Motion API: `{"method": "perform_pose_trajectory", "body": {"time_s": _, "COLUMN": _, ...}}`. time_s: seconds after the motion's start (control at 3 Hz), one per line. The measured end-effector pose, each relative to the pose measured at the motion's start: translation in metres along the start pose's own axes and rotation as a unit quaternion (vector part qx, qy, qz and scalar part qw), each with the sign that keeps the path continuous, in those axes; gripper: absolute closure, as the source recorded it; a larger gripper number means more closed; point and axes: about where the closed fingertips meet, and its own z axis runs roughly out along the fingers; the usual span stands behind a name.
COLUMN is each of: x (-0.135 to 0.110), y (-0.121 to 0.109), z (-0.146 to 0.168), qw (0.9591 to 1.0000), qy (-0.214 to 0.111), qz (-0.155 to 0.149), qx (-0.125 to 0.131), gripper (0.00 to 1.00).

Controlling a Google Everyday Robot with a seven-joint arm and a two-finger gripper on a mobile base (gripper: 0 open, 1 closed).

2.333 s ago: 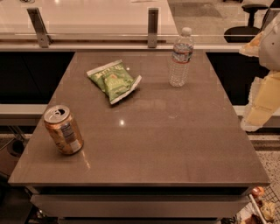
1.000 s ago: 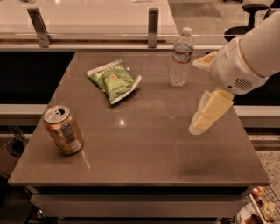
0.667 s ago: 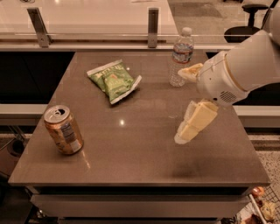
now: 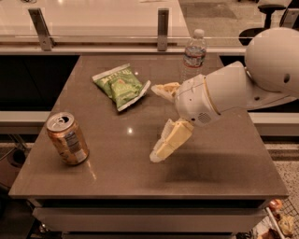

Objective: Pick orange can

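We see an office setting: a swivel chair far right, a white counter with metal posts beyond the table, over which the gripper hangs.

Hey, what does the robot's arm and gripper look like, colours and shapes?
The arm is glossy white: a big rounded joint, then a thick cylinder with a thin cream band. The gripper, above the middle of the table, well apart from the orange can, has two blocky pale-yellow fingers. No cables show.
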Motion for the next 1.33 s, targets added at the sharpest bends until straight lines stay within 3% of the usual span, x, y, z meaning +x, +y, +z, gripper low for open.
{"method": "perform_pose_trajectory", "body": {"time_s": 0.33, "x": -0.018, "y": 0.004, "z": 0.029, "qw": 0.9971, "qy": -0.069, "qz": -0.017, "qx": -0.027, "gripper": 0.00}}
{"method": "perform_pose_trajectory", "body": {"time_s": 0.67, "x": -0.031, "y": 0.016, "z": 0.053, "qw": 0.9898, "qy": -0.130, "qz": -0.024, "qx": -0.052, "gripper": 0.00}}
{"method": "perform_pose_trajectory", "body": {"time_s": 1.0, "x": -0.031, "y": 0.016, "z": 0.053, "qw": 0.9898, "qy": -0.130, "qz": -0.024, "qx": -0.052, "gripper": 0.00}}
{"method": "perform_pose_trajectory", "body": {"time_s": 1.33, "x": -0.034, "y": 0.015, "z": 0.064, "qw": 0.9886, "qy": -0.133, "qz": -0.021, "qx": -0.068, "gripper": 0.00}}
